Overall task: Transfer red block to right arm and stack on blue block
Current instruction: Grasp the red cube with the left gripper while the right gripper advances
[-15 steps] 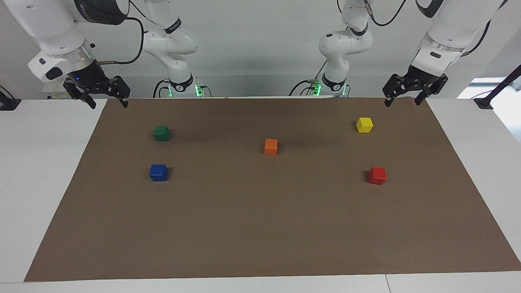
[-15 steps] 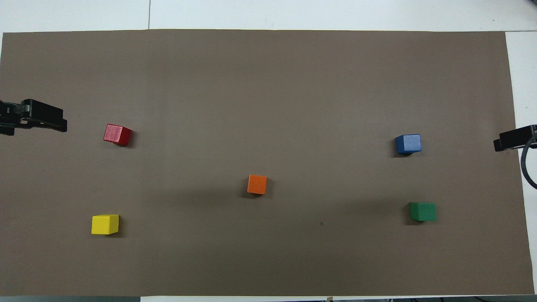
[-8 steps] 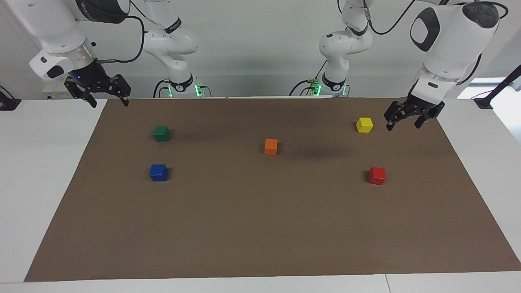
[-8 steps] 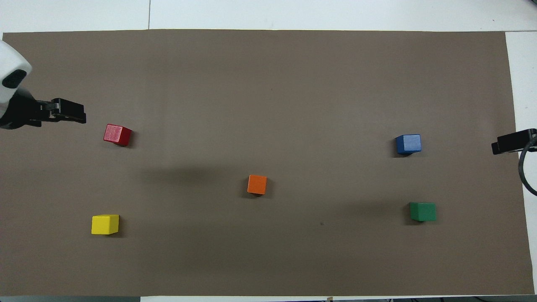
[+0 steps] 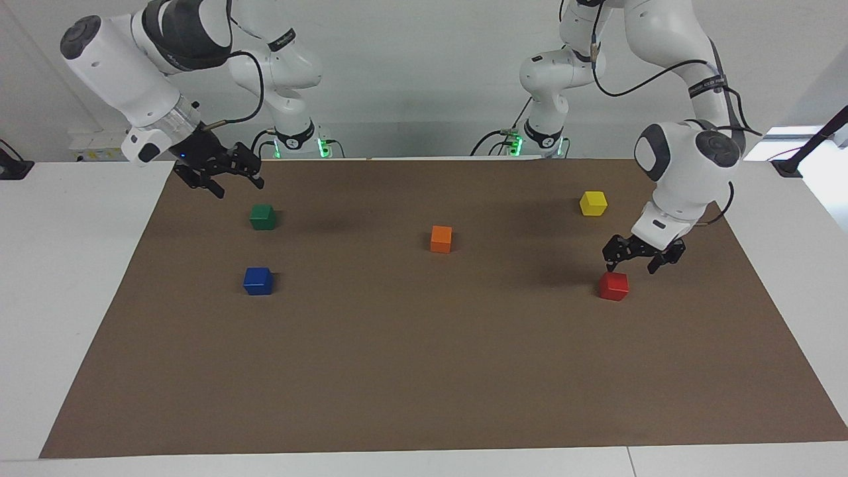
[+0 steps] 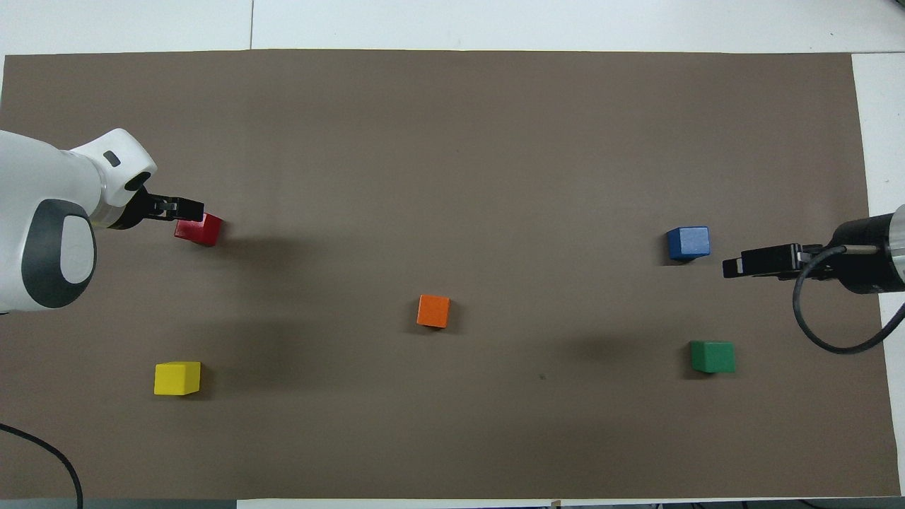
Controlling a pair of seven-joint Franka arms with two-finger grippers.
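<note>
The red block [image 5: 614, 286] sits on the brown mat toward the left arm's end; it also shows in the overhead view [image 6: 203, 231]. My left gripper [image 5: 631, 268] hangs open just above it, offset a little to one side, not touching; in the overhead view the left gripper [image 6: 185, 207] partly covers the block's edge. The blue block [image 5: 258, 281] sits toward the right arm's end and shows in the overhead view [image 6: 688, 242]. My right gripper [image 5: 238, 187] is open and empty, raised over the mat beside the blue block; in the overhead view the right gripper [image 6: 735, 267] is near the blue block.
A green block [image 5: 262, 216] lies nearer to the robots than the blue one. An orange block [image 5: 441, 239] sits mid-mat. A yellow block [image 5: 593, 203] lies nearer to the robots than the red one. The brown mat [image 5: 424, 371] covers the white table.
My left gripper has swung down from the mat's edge to just above the red block. My right gripper has moved in over the mat toward the blue block. No block moved.
</note>
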